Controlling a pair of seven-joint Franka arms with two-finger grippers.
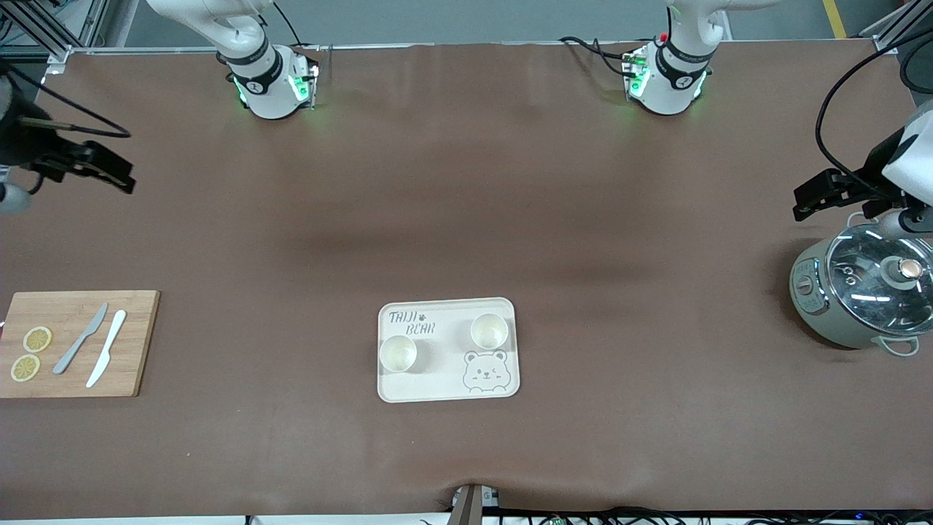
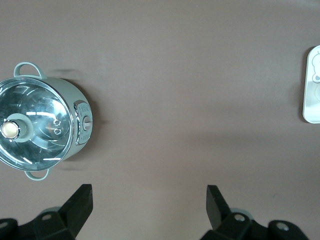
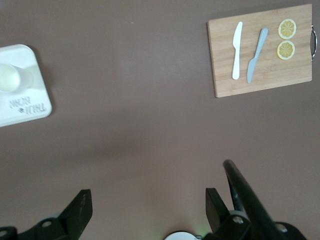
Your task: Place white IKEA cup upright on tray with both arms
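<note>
2 white cups stand upright on the tray. The left gripper hangs wide open and empty beside the pot; the right gripper, equally open and empty, hangs over bare table near the cutting board.

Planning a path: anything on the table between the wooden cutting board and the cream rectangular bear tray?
Nothing: only bare brown table cover between the wooden cutting board and the cream rectangular bear tray, seen in front and right wrist views.
</note>
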